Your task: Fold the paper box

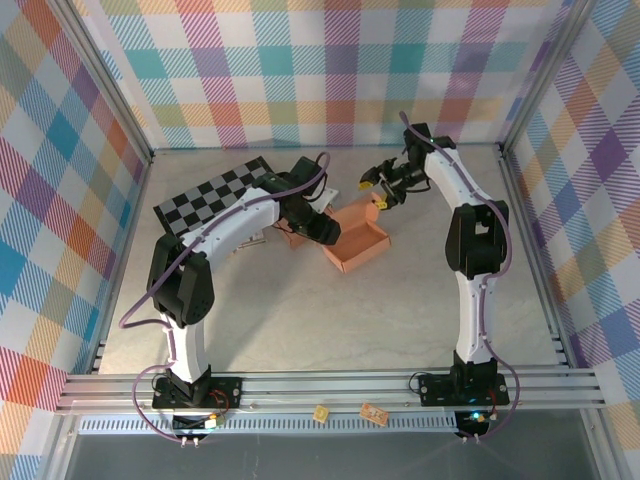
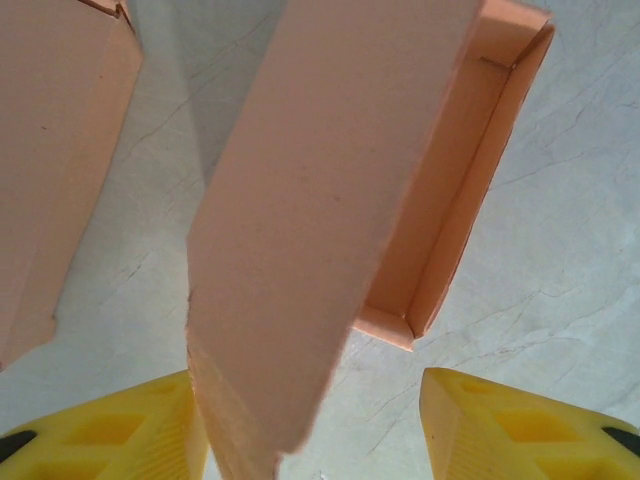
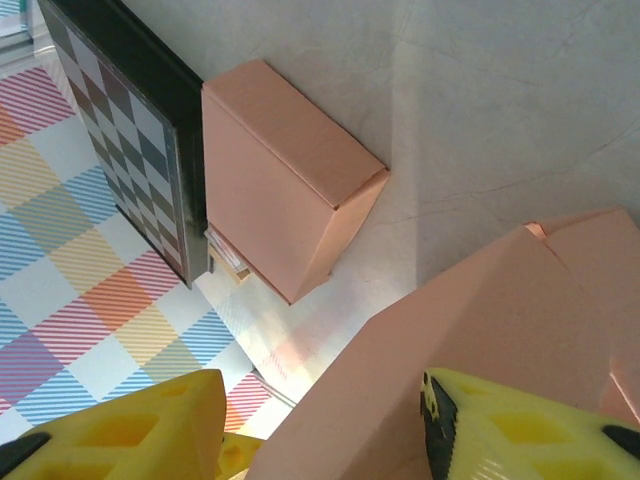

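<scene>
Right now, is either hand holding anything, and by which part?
Nothing gripped: left hand and right hand stand open, each straddling an orange paper box panel.

The pale, stone-veined worktop is a rectangle hemmed by metal rails. A black-and-white chequered flat board lies on it towards the far left corner, set at an angle to the edges. Just beside the board's near-right side sits a closed orange paper box, an oblong block with its long side along the board's dark border (something pale and thin pokes out under one end, too small to name). Near it, about midway between the left and right edges and nearer the far edge than the near one, sits an open orange paper tray-shaped box, its hollow facing up.
</scene>
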